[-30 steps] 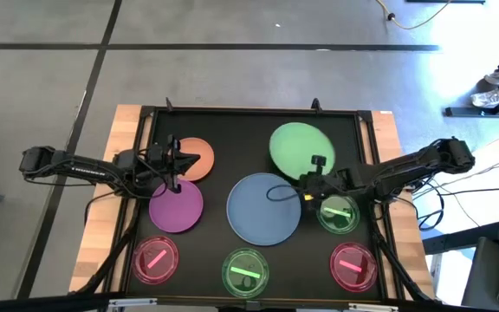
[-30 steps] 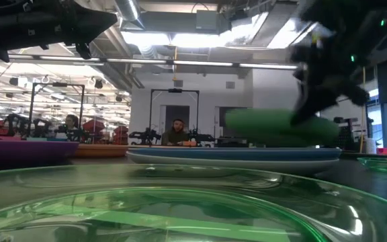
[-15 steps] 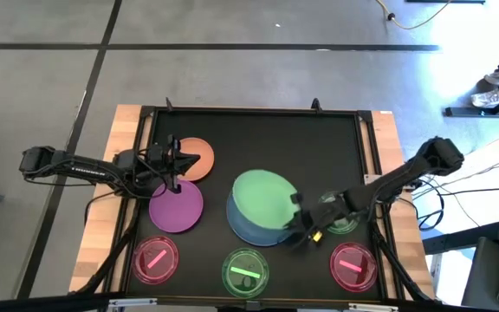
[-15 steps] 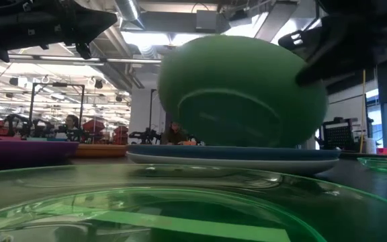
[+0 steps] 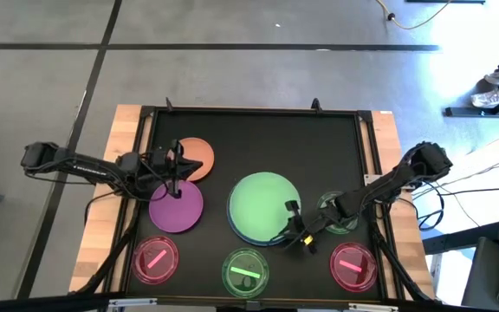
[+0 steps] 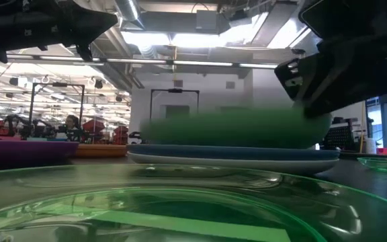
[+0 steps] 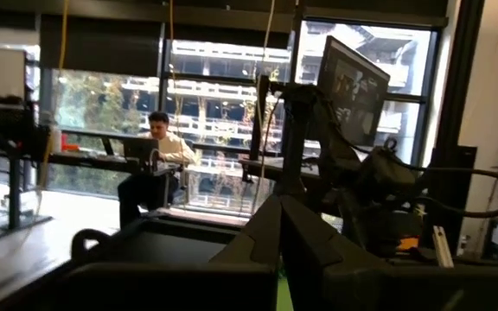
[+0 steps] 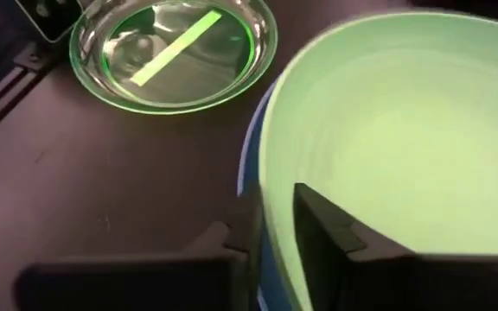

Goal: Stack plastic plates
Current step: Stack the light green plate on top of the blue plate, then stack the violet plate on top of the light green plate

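My right gripper (image 5: 291,227) is shut on the large green plate (image 5: 263,204), which lies about level over the large blue plate (image 5: 251,237); the low view shows the green plate (image 6: 234,129) just above the blue plate (image 6: 234,156). Whether they touch, I cannot tell. My left gripper (image 5: 175,170) is shut and empty, above the gap between the orange plate (image 5: 197,154) and the purple plate (image 5: 177,208), which lie flat on the table. My right gripper holds the green plate by its rim (image 8: 275,216) on the near right side. One finger (image 8: 322,226) lies inside the plate and the other (image 8: 247,233) outside the rim. The fingers come slanting from the table's right side. The plate sits about level over the blue plate.
Small see-through dishes lie along the near edge: pink (image 5: 155,258), green (image 5: 245,270), pink (image 5: 353,264). Another small green dish (image 5: 340,217) lies under my right arm. The black mat's far part (image 5: 249,130) is bare. A person sits in the room behind (image 7: 158,142).
My right gripper has carried the green plate from the table's far right toward the left and near edge, onto the spot above the blue plate. The plate stood tipped steeply on the way and now lies about level.
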